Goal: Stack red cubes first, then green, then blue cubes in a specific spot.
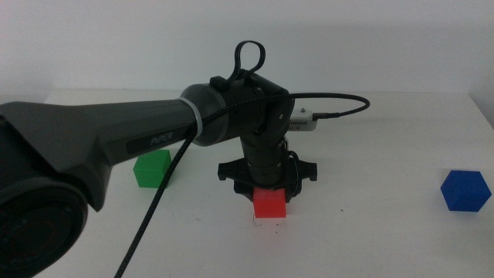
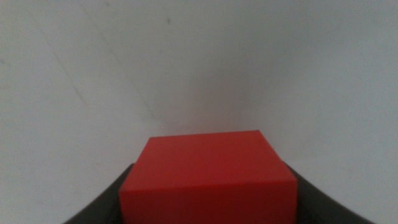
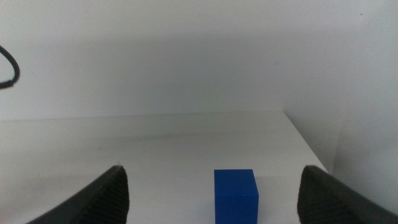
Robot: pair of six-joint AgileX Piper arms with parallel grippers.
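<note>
Red cube [image 1: 269,205]: just above the white table [image 1: 370,239], pinched between the left gripper [image 1: 268,185] jaws.
Green cube [image 1: 152,169]: well to the left of the red cube.
Blue cube [image 1: 465,191]: far to its right.
Right gripper [image 3: 211,202]: jaws spread, facing the blue cube, waiting.
Risk: releasing off-square could nudge or twist the red cube, leaving a crooked base for stacking.

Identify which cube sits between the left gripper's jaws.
The red cube, gripped by the left gripper at table centre; green cube and blue cube stand free.
</note>
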